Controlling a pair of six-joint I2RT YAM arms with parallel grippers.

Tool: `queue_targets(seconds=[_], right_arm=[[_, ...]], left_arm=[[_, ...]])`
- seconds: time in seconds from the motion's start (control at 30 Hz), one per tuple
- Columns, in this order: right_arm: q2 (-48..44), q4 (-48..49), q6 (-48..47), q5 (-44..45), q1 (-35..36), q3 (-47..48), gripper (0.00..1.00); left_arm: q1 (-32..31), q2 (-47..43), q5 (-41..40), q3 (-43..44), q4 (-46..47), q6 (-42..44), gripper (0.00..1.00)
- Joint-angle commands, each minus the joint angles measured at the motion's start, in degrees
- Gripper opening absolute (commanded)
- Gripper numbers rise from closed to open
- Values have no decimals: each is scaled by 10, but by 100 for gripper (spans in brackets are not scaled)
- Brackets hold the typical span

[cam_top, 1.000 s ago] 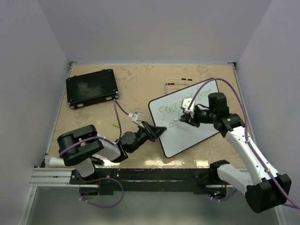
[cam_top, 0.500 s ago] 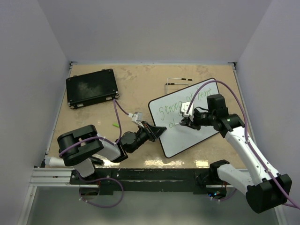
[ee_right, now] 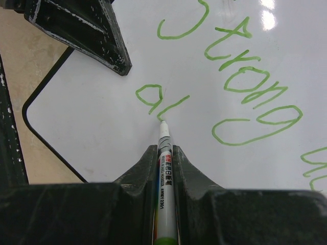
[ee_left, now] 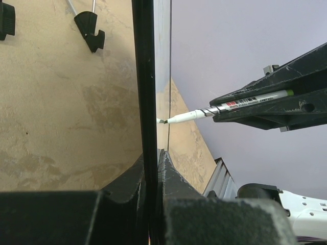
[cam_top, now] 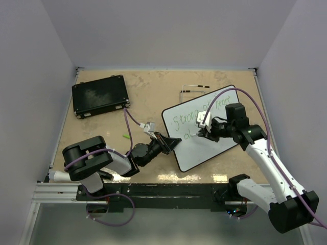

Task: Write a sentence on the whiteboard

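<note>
The whiteboard (cam_top: pixel 205 148) lies tilted on the table at right of centre. My left gripper (cam_top: pixel 176 142) is shut on its left rim, which appears edge-on as a black strip (ee_left: pixel 144 76) between the fingers (ee_left: pixel 173 178). My right gripper (cam_top: pixel 204 132) is shut on a green-ended white marker (ee_right: pixel 164 173), its tip touching the board (ee_right: pixel 102 138). The sentence (ee_right: pixel 245 76) so reads "Strong" in green, with more words partly hidden behind the right arm. Below it, "al" (ee_right: pixel 159 103) starts a second line at the marker tip.
A flat black case (cam_top: pixel 99 96) lies at the back left. A small green cap (cam_top: pixel 125 136) rests on the table near the left arm. A thin wire piece (cam_top: pixel 194 88) lies behind the board. Side walls close in the table.
My right gripper has shifted slightly along the second line with the marker, and the green strokes there have grown. The left gripper and the board have stayed still.
</note>
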Motion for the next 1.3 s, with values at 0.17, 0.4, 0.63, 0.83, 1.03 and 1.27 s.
queue_targets(seconds=[0.17, 0.4, 0.63, 0.83, 1.03, 1.27], right_arm=[[-24, -6, 17, -8, 0, 53, 0], [-43, 23, 40, -1, -8, 32, 0], [-42, 32, 36, -18, -23, 20, 0], [-23, 38, 28, -22, -25, 17, 0], [-16, 44, 22, -21, -24, 4, 0], [-5, 57, 26, -22, -24, -4, 0]], left_arm=[[-4, 1, 9, -2, 56, 69, 0], [-4, 2, 10, -4, 60, 66, 0], [-4, 0, 7, -9, 67, 62, 0], [-4, 2, 7, -12, 74, 60, 0], [-4, 4, 11, -7, 73, 60, 0], [-3, 4, 12, -4, 71, 61, 0]])
